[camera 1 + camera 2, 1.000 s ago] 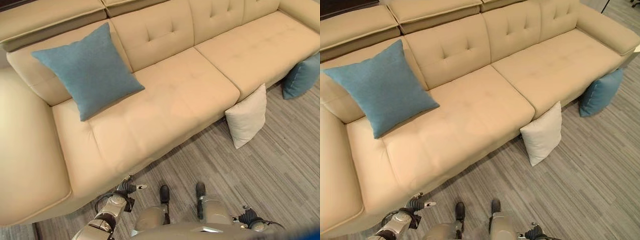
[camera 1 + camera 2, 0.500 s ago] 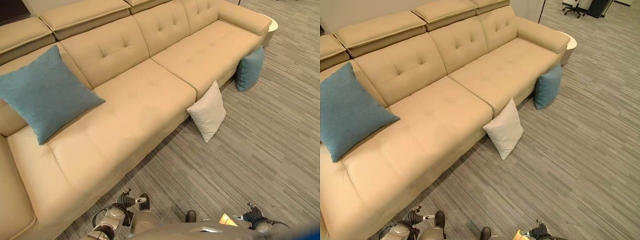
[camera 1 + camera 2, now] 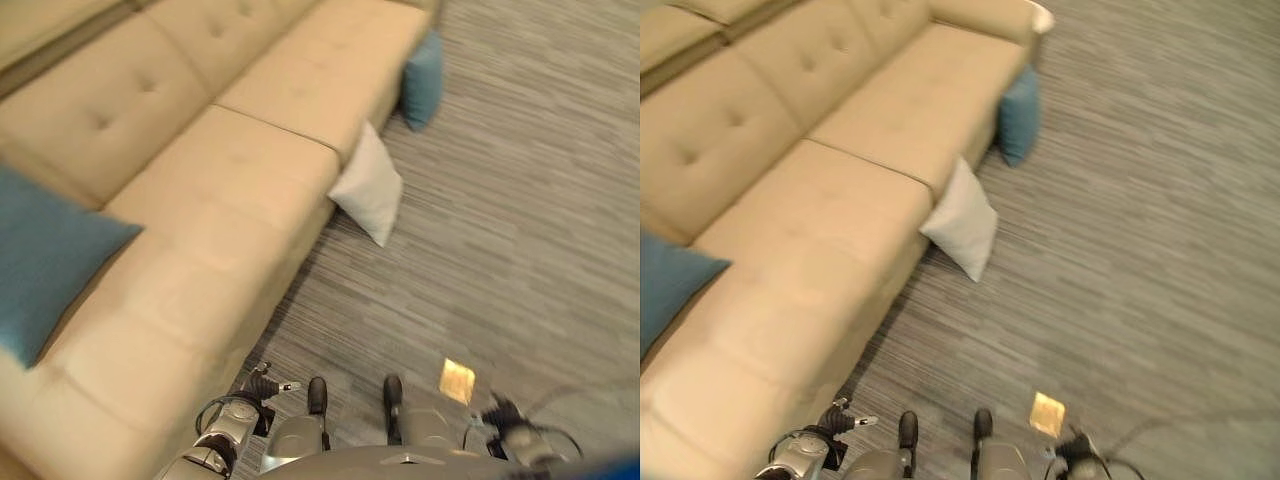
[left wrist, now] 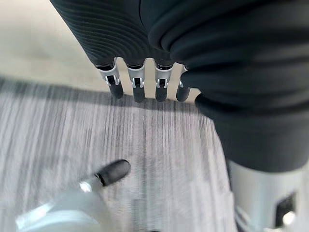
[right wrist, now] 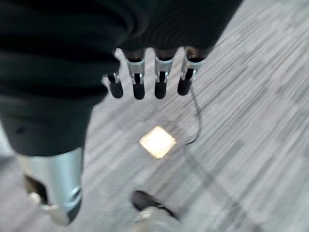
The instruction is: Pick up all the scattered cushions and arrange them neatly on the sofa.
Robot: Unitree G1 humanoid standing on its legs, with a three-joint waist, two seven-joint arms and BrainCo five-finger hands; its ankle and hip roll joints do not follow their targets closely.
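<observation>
A long beige leather sofa (image 3: 200, 190) runs along my left. One blue fabric cushion (image 3: 40, 260) lies on its seat at the near end. A white square cushion (image 3: 962, 220) stands on the grey striped carpet floor (image 3: 1140, 220), leaning against the sofa front. Farther along, a second blue cushion (image 3: 1019, 115) leans there too. My left hand (image 4: 140, 82) hangs low beside the sofa base, fingers (image 4: 138, 89) straight and empty. My right hand (image 5: 145, 82) hangs over the floor, fingers relaxed, holding nothing.

head eyes: high, looking down, share sofa (image 3: 200, 200) and floor (image 3: 1140, 250) | wrist views: close, floorward
</observation>
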